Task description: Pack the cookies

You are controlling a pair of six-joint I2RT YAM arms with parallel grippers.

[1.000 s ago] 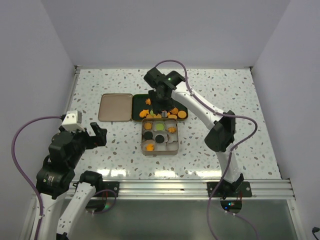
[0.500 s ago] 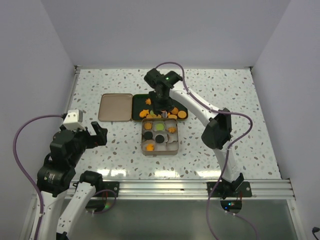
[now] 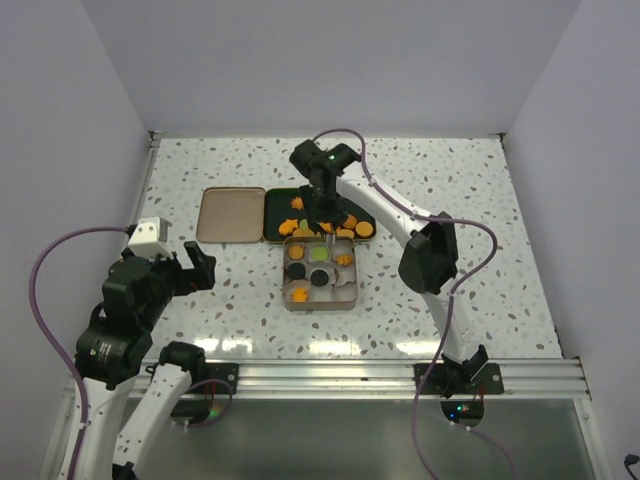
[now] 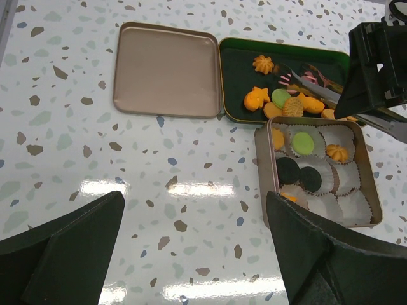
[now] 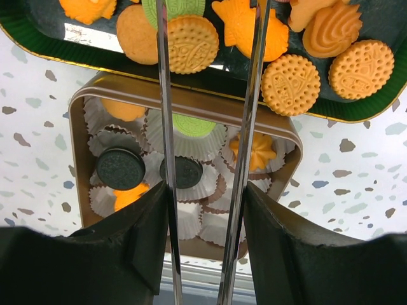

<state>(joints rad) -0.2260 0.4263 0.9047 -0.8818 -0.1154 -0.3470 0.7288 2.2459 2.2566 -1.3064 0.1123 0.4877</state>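
Observation:
Loose cookies (image 3: 345,225), mostly orange, lie in a dark green tray (image 3: 280,200); they also show in the left wrist view (image 4: 257,98) and the right wrist view (image 5: 191,41). A tan tin (image 3: 320,307) of white paper cups sits just in front and holds orange, green and dark cookies (image 5: 121,168). My right gripper (image 3: 322,200) (image 5: 206,210) is shut on metal tongs (image 5: 166,127), whose tips hang over the tray. My left gripper (image 3: 190,268) (image 4: 194,254) is open and empty, over bare table near the left.
The tin's flat tan lid (image 3: 231,214) (image 4: 168,70) lies left of the green tray. The tin's wall (image 4: 259,152) is just right of my left gripper's view centre. White walls close off the table's sides and back.
The right arm's elbow has swung a little to the left while its gripper and tongs stay over the tray. The left arm has hardly moved.

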